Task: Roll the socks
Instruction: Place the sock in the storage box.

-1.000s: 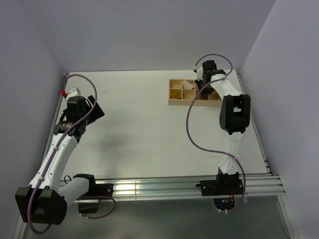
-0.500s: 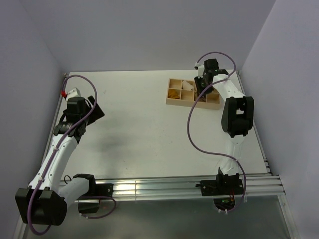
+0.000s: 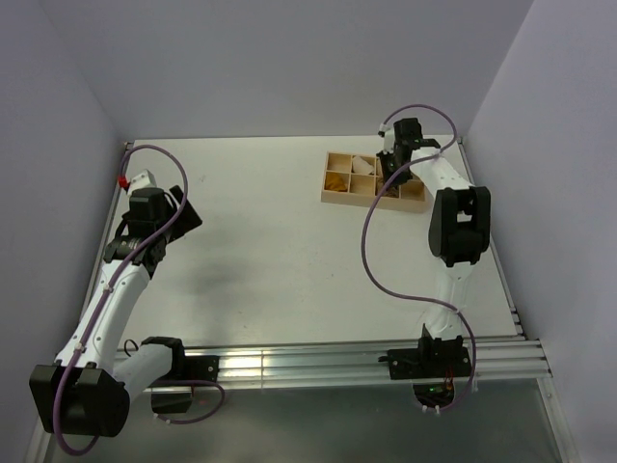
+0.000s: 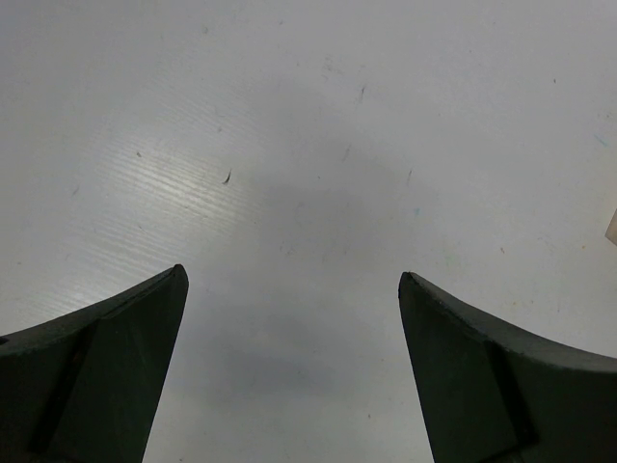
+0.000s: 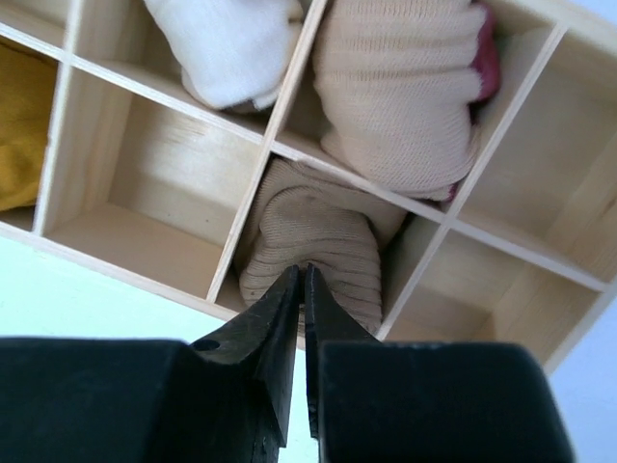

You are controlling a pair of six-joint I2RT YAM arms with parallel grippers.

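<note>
The right gripper (image 5: 302, 270) hangs over the near row of a wooden tray (image 5: 174, 98), its jaws drawn together to a hairline slit with no cloth visible between them. Directly beneath and just beyond its fingertips, a tan sock (image 5: 318, 231) sits bunched in a middle compartment. A mustard sock (image 5: 14, 125) fills a compartment far off to the gripper's left, only partly in view. Beyond the tips, in the tray's back row, lie a white bundle (image 5: 231, 48) and a cream bundle (image 5: 405, 87) with a touch of pink.

In the past second the right arm has shifted slightly above the tray, its wrist now standing more upright, with its jaws coming in close again above the tan sock. Whether the tips touch the cloth cannot be told. That reads as a release or a last tuck rather than a fresh pick-up, and with both socks resting in compartments the job looks close to done.

The left gripper (image 4: 291, 275) has not moved. It is held wide apart and empty, well away from the tray, with only bare table (image 4: 289, 145) below it.
</note>
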